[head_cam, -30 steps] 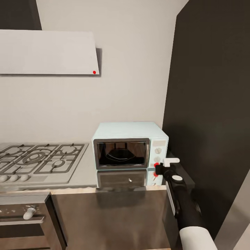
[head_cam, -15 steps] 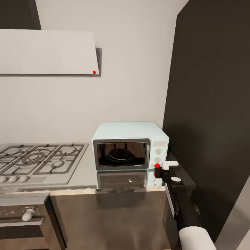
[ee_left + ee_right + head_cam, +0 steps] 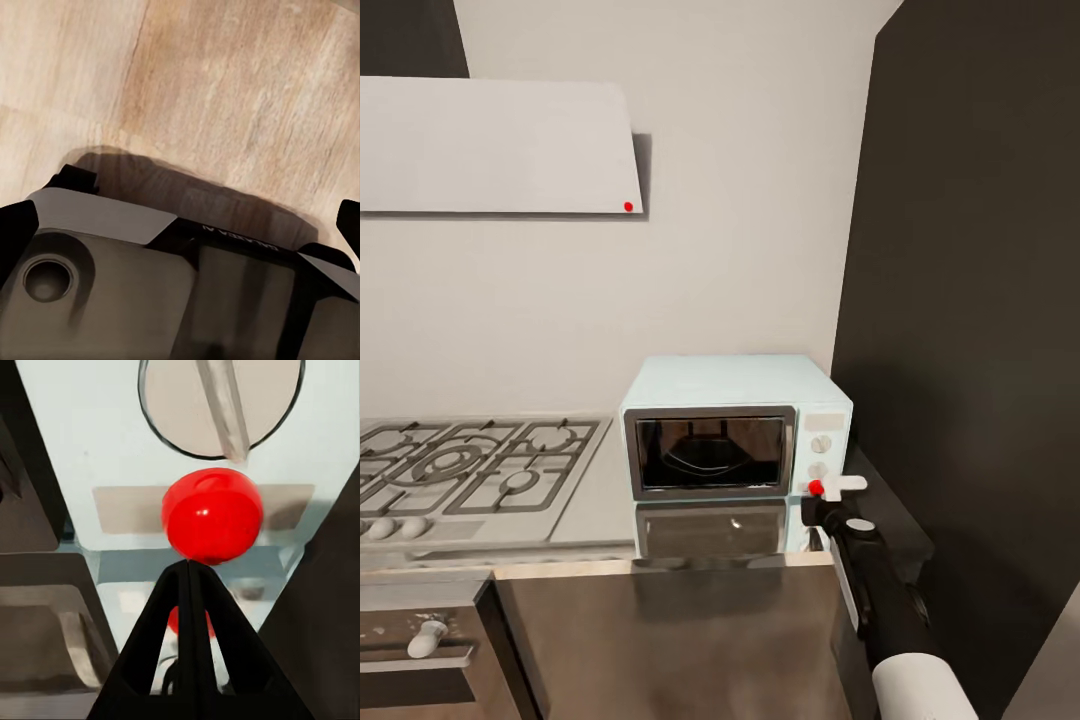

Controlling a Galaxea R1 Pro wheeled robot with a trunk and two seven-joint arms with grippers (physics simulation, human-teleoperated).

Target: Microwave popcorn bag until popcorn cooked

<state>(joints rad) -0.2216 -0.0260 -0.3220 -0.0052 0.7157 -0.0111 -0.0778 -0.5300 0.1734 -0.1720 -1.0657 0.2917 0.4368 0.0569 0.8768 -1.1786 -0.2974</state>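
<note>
The pale blue microwave point(image 3: 735, 425) stands on the grey countertop point(image 3: 600, 500) against the wall, its dark glass door closed. Behind the glass only dim curved shapes show, so the popcorn bag and the popcorn are hidden. My right gripper point(image 3: 822, 492) reaches to the control panel at the microwave's lower right corner. In the right wrist view the right gripper point(image 3: 187, 566) is shut, its joined black tips just under the round red dot point(image 3: 212, 515), below a white knob point(image 3: 221, 405). My left gripper point(image 3: 180, 225) hangs open over the wood floor point(image 3: 225, 90), nothing between its fingers.
A gas hob point(image 3: 470, 465) lies left of the microwave, with a pale range hood point(image 3: 495, 145) above it. A tall dark cabinet point(image 3: 970, 300) closes off the right side. An oven front with a white knob point(image 3: 426, 638) sits at lower left, beside a brown cabinet front point(image 3: 680, 640).
My right gripper has stayed with its tips at the microwave's red dot. The head view has shifted slightly, so the microwave sits a little lower in the picture.
</note>
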